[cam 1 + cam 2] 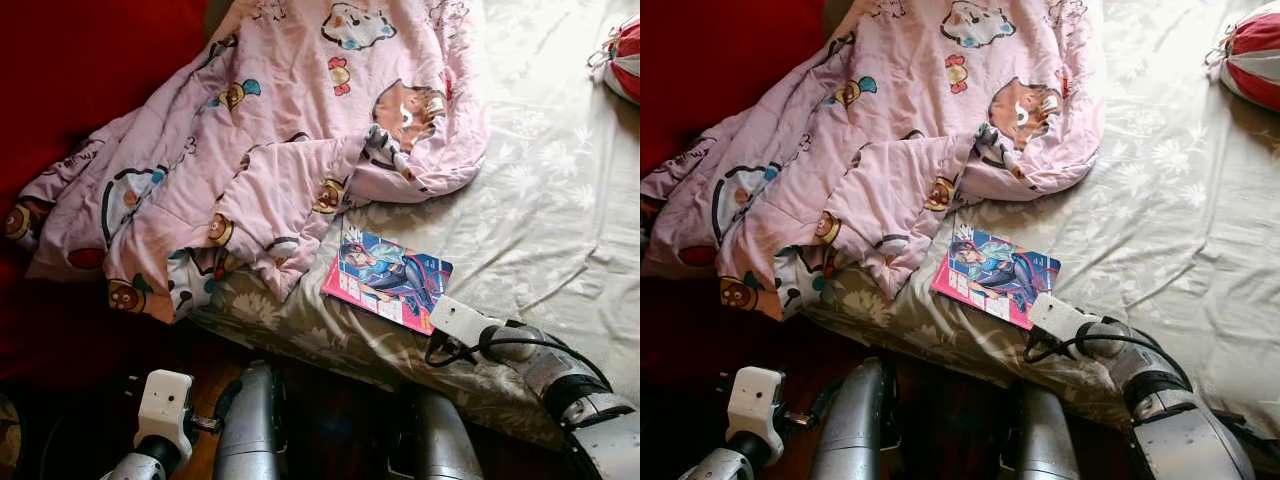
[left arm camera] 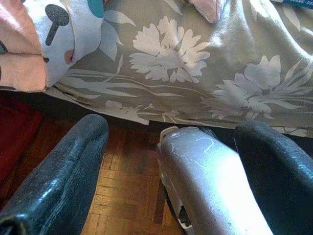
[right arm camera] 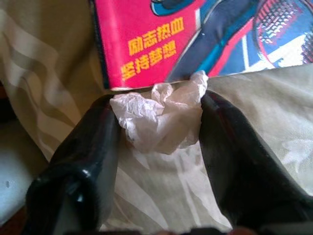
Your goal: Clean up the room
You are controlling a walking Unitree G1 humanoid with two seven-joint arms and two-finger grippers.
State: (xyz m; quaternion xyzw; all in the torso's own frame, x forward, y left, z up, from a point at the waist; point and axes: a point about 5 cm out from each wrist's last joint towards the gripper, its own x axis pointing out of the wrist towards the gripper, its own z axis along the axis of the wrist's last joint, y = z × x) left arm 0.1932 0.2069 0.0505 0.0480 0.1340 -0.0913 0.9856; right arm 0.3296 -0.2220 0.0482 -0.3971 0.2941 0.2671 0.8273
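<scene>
The right gripper [image 3: 159, 127] is pinching a crumpled, translucent white plastic scrap [image 3: 159, 120] beside the pink-edged comic book [image 1: 388, 277] on the floral grey bedsheet [image 1: 540, 220]; the left gripper [image 2: 171, 171] is hanging wide open, holding nothing, over the parquet floor [image 2: 124, 196].

Silver arms, black fingers [image 3: 78, 161], white wrist housings

Both eye views look steeply down on the bed [image 1: 560, 200] and book [image 1: 388, 277]; wrist views sit close, the right apparently nearest the book.

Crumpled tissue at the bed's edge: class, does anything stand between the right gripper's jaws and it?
Nothing visible does. The right gripper has its jaws on either side of the crumpled tissue, touching it, on the floral bedsheet. The comic book lies just beyond the tissue, not between.
</scene>
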